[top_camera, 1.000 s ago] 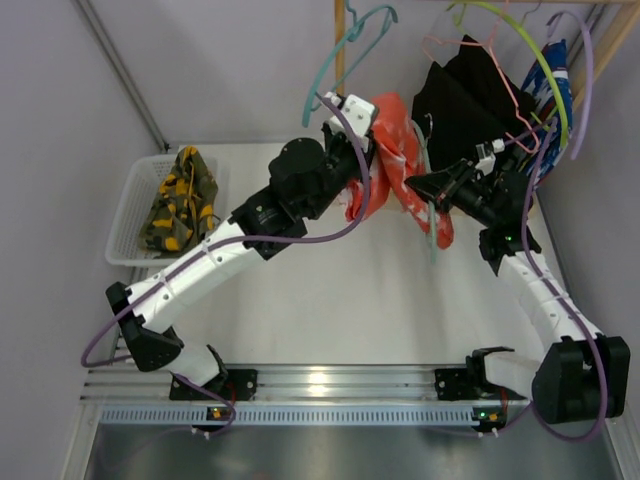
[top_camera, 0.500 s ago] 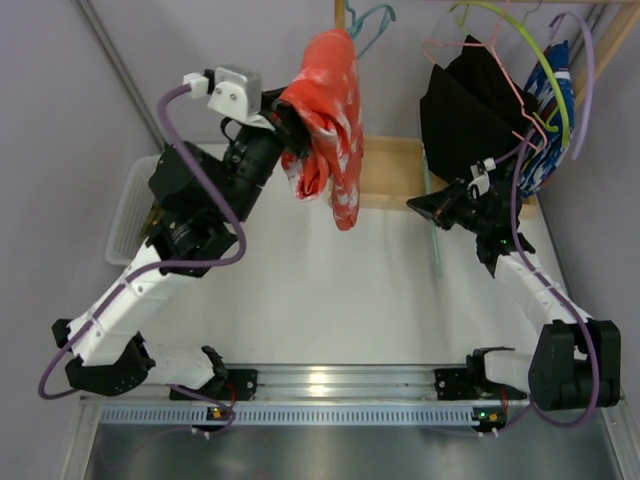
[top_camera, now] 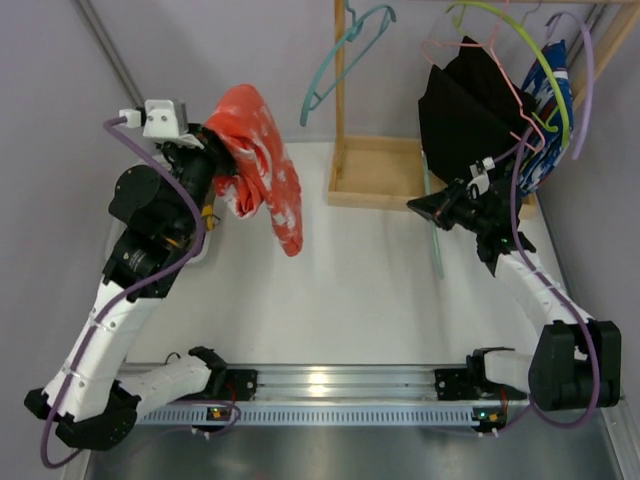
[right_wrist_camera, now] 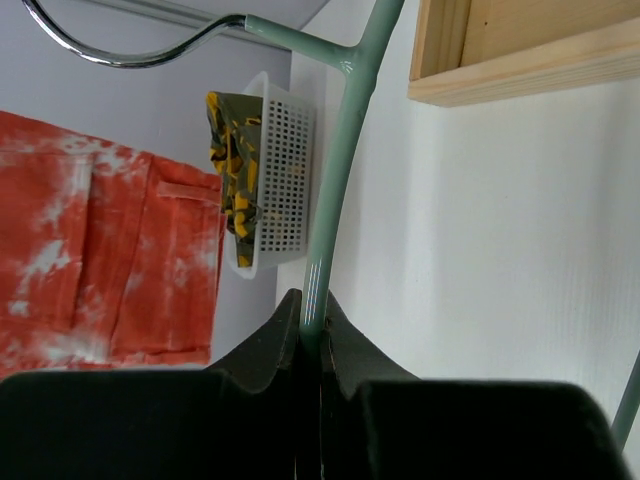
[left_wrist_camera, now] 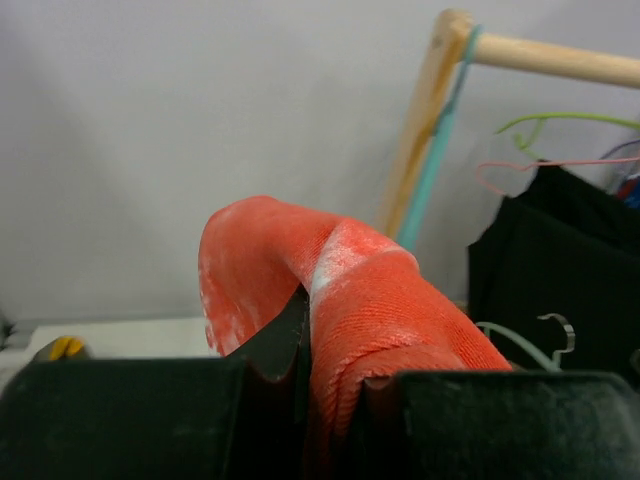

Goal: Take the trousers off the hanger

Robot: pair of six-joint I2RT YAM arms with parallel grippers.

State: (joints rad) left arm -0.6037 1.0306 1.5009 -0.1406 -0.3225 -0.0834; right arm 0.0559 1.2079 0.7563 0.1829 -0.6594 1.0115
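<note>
My left gripper (top_camera: 218,165) is shut on the red-orange trousers with white marks (top_camera: 262,170) and holds them in the air on the left, not yet above the basket; the cloth hangs down to the right. In the left wrist view the trousers (left_wrist_camera: 385,300) bulge between the fingers (left_wrist_camera: 270,350). My right gripper (top_camera: 428,210) is shut on the bare pale green hanger (top_camera: 437,240), whose rod (right_wrist_camera: 340,170) runs up from the jaws of the right gripper (right_wrist_camera: 316,335). Black trousers (top_camera: 465,100) hang on a pink hanger at the rack. Camouflage trousers (right_wrist_camera: 228,150) lie in the basket.
The white mesh basket (right_wrist_camera: 288,170) stands at the table's left edge, mostly hidden behind my left arm in the top view. A wooden rack with its base frame (top_camera: 385,185) stands at the back, carrying a teal hanger (top_camera: 340,60), a yellow-green hanger (top_camera: 535,55) and a blue garment (top_camera: 550,110).
My left arm has swung left from the rack towards the basket, carrying the red-orange trousers off the green hanger. My right gripper has kept hold of the hanger and moved down.
</note>
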